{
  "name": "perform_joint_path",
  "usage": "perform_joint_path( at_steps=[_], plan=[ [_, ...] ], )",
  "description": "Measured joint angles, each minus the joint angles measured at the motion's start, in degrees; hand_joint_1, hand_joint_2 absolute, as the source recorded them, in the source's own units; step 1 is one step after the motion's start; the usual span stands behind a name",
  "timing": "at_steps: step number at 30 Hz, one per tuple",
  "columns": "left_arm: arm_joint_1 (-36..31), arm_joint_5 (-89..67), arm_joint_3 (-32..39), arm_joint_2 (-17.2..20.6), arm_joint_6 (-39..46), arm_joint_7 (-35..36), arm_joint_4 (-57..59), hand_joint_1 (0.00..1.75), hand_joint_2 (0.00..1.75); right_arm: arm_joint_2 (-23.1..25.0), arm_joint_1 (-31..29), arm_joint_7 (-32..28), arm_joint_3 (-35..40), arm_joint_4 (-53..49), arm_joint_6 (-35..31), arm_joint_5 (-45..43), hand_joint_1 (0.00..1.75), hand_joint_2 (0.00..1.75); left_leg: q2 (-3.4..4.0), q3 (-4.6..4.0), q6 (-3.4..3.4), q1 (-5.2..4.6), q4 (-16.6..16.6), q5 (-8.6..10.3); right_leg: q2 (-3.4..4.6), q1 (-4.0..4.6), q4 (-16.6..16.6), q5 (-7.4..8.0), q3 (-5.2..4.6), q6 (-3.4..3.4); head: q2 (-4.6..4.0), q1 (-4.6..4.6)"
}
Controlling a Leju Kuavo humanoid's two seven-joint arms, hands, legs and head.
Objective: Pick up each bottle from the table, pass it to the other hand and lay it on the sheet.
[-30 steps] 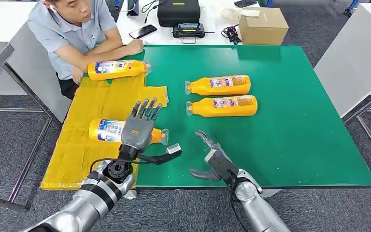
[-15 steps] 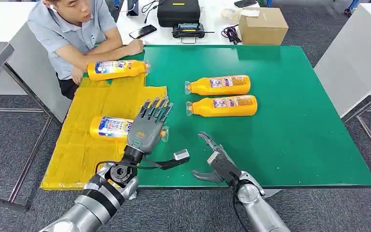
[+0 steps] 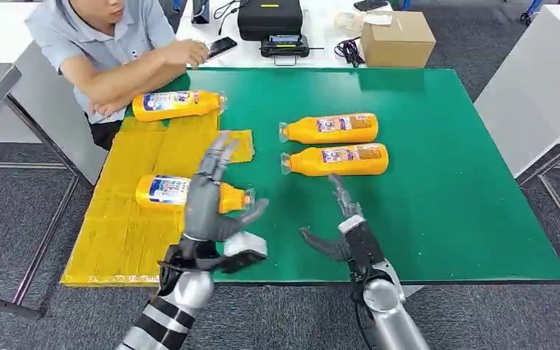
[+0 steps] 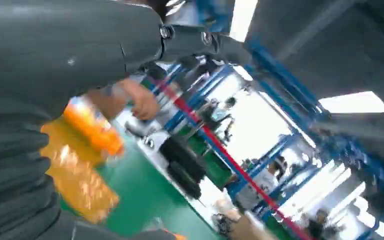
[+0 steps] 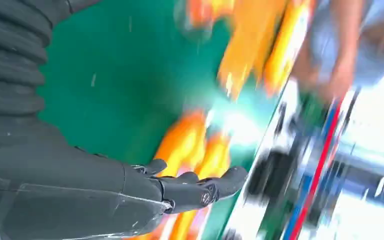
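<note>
Two orange bottles lie on the yellow sheet (image 3: 127,219): one (image 3: 175,104) at its far edge, another (image 3: 166,192) nearer, partly behind my left hand (image 3: 208,204). That hand is raised, empty, fingers spread. Two more orange bottles lie side by side on the green table (image 3: 437,189), the far one (image 3: 329,129) and the near one (image 3: 335,160). My right hand (image 3: 346,230) hovers open just short of the near one, fingers pointing toward it. The right wrist view shows blurred orange bottles (image 5: 190,142) past the fingers (image 5: 200,187). In the left wrist view a blurred orange bottle (image 4: 92,127) lies on the sheet (image 4: 77,182).
A person (image 3: 106,44) sits at the table's far left corner, arm resting close to the far sheet bottle. A cardboard box (image 3: 396,38), a black case (image 3: 270,18) and a phone (image 3: 216,47) lie on the white table behind.
My left hand has turned edge-on and lifted over the sheet's right edge. My right hand moved forward toward the near table bottle. The person's hand has shifted toward the phone.
</note>
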Motion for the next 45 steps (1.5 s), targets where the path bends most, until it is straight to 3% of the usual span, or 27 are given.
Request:
perform_joint_path(
  at_steps=[2,9,14,19,26,27,28,29,30,31,33,34,39,41,42,43,45],
  plan=[
    [1.14,5.29,0.18,-0.68,0.0,-1.84,0.0,0.0,1.75,1.16,1.03,1.21,-0.26,-1.75,-4.83,1.14,0.0,1.75,0.03,0.01,-0.01,0.03,-0.01,0.0,0.02,0.02,0.01,0.0,0.0,0.0,0.0,0.0],
    [1.69,11.55,0.55,-1.16,-0.02,-3.59,0.33,0.0,1.75,2.63,2.36,0.08,-0.83,-4.4,-8.01,1.88,0.0,1.75,0.03,0.04,-0.01,0.03,0.0,0.03,0.02,0.01,0.01,0.01,0.02,0.0,0.0,0.02],
    [1.24,15.47,-1.09,-1.27,-0.13,-3.42,1.57,0.0,1.75,2.6,2.69,-2.86,-0.72,-6.06,-16.7,10.09,0.0,1.75,0.05,0.02,-0.01,0.02,0.0,0.02,0.02,0.01,0.01,0.01,0.01,0.0,0.0,0.0],
    [1.25,22.85,-2.71,-1.2,-0.13,-2.63,2.1,0.0,1.75,2.03,3.16,1.06,-0.07,-6.12,-15.28,11.29,0.0,1.75,0.02,0.01,-0.01,0.02,0.0,0.01,0.01,0.01,0.0,0.01,0.01,0.0,0.0,0.0],
    [1.75,24.83,-6.38,-0.46,-0.28,-2.06,2.1,0.0,1.75,0.18,3.34,1.43,0.28,-6.1,-11.39,8.88,0.0,1.75,0.02,0.01,0.0,0.02,0.0,0.01,0.01,0.01,0.01,0.01,0.02,0.0,0.0,0.0],
    [1.78,24.83,-6.6,-0.44,-0.28,-2.06,2.1,0.0,0.0,-0.02,3.34,1.43,0.28,-6.1,-11.21,8.79,0.0,1.75,0.01,0.01,0.0,0.02,0.0,0.01,0.01,0.01,0.01,0.01,0.02,0.0,0.0,0.02],
    [1.8,24.83,-6.73,-0.37,-0.26,-2.02,2.1,0.0,0.0,-0.08,3.34,1.43,0.28,-6.1,-10.97,8.53,0.0,1.75,0.01,0.01,0.0,0.02,0.0,0.01,0.01,0.01,0.01,0.01,0.02,0.0,0.0,0.02],
    [1.85,24.83,-6.99,-0.29,-0.2,-2.0,2.1,0.0,0.0,-0.15,3.37,1.43,0.26,-6.1,-10.26,7.69,0.0,0.0,0.02,0.01,-0.01,0.02,0.0,0.01,0.01,0.01,0.01,0.01,0.01,0.0,0.0,0.0],
    [1.99,25.03,-7.17,-0.24,-0.2,-1.95,2.1,0.0,0.0,-0.17,3.48,1.45,0.24,-6.1,-9.31,6.69,0.0,0.0,0.02,0.01,-0.01,0.02,0.0,0.01,0.02,0.01,0.01,0.01,0.02,0.0,0.0,0.0],
    [2.18,26.42,-7.43,-0.24,-0.3,-1.78,2.1,0.0,0.0,-0.19,3.69,1.67,0.19,-6.1,-7.38,4.63,0.0,1.75,0.02,0.02,-0.01,0.02,0.0,0.01,0.01,0.01,0.01,0.01,0.02,0.0,0.0,0.02],
    [2.55,30.46,-8.07,-0.02,-0.92,-1.38,2.1,0.0,0.0,-0.17,4.49,2.02,0.09,-6.1,-5.49,2.34,0.0,1.75,0.01,0.01,-0.01,0.02,0.0,0.01,0.01,0.01,0.0,0.01,0.01,0.0,0.0,0.0],
    [2.7,33.78,-8.72,0.06,-1.18,-1.41,2.12,0.0,1.75,-0.11,5.01,2.06,0.06,-6.1,-6.51,3.02,0.0,1.75,0.0,0.0,-0.01,0.03,0.0,0.01,0.0,0.01,0.0,0.0,0.01,0.0,0.0,0.0],
    [2.74,34.59,-8.92,0.11,-1.18,-1.47,2.12,0.0,1.75,-0.08,5.15,2.12,0.06,-6.1,-6.98,3.38,0.0,1.75,0.0,-0.01,-0.01,0.03,0.0,0.01,0.0,0.01,0.0,0.0,0.01,0.0,0.0,0.0],
    [2.98,36.75,-9.95,0.41,-0.81,-1.71,2.19,0.0,1.75,-0.04,5.66,2.85,0.04,-6.1,-10.11,5.94,0.0,1.75,0.02,-0.01,-0.01,0.03,0.0,0.01,0.02,0.01,0.01,0.0,0.0,0.0,0.0,0.0],
    [3.24,41.56,-11.83,0.85,-3.77,-0.9,2.12,0.0,1.75,-0.65,5.96,4.25,0.44,-5.97,-22.03,23.88,0.0,1.75,0.02,-0.01,0.0,0.02,-0.01,0.0,0.01,0.01,0.0,0.0,0.01,0.0,0.0,0.02],
    [3.62,44.76,-13.61,1.37,-6.66,0.15,1.29,0.0,1.75,-2.35,5.56,6.89,1.2,-5.01,-24.31,32.72,0.0,1.75,0.01,-0.01,0.0,0.02,-0.01,0.0,0.01,0.0,0.0,0.0,0.02,0.0,0.0,0.02],
    [3.86,45.4,-14.36,1.75,-7.23,0.28,0.85,0.0,1.75,-3.34,5.55,7.44,1.57,-4.4,-24.31,33.29,0.0,1.75,-0.03,-0.02,0.0,0.0,0.0,0.0,-0.01,0.0,0.0,0.0,0.03,0.0,0.0,0.04]
  ],
)
